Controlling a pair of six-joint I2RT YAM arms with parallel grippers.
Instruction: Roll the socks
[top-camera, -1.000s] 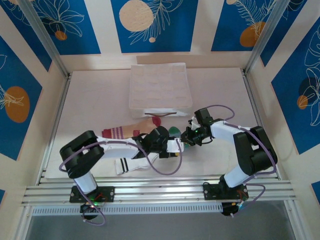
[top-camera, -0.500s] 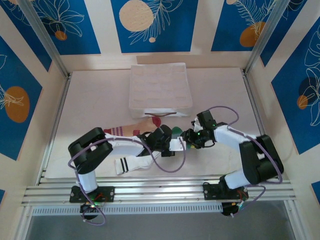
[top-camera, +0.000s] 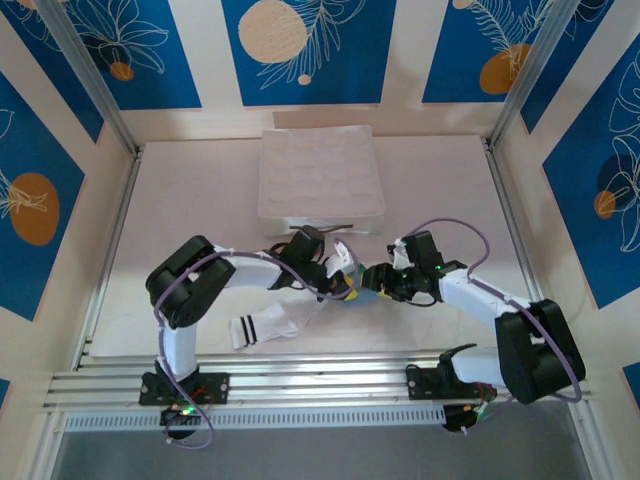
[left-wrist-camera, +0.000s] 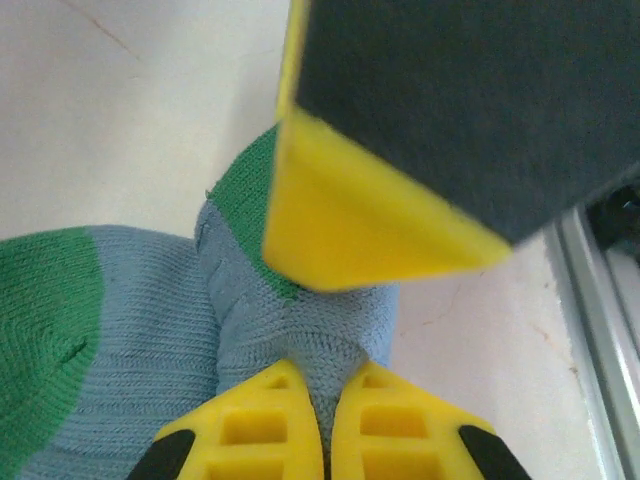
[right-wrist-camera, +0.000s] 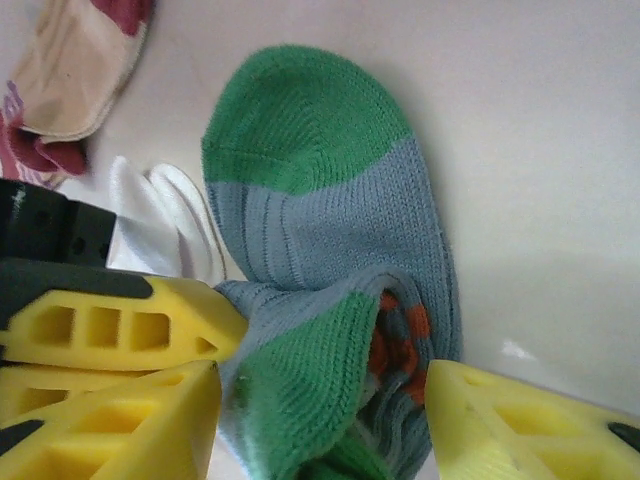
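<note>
The grey-blue sock had green ends and small orange marks. It was bunched into a fold. It lay near the middle of the table, in front of the white fabric box. The left gripper was pinched tight on the fold with its 2 fingers. The right gripper stood wide, with 1 finger on each side of the sock. The tan sock and the white sock lay close by. There was bare table to the right. A metal rail ran along the near edge.

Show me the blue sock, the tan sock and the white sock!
blue sock (right-wrist-camera: 300, 120), right wrist view, green toe.
tan sock (right-wrist-camera: 75, 75), right wrist view, tan foot.
white sock (top-camera: 265, 327), top external view, its middle.
</note>
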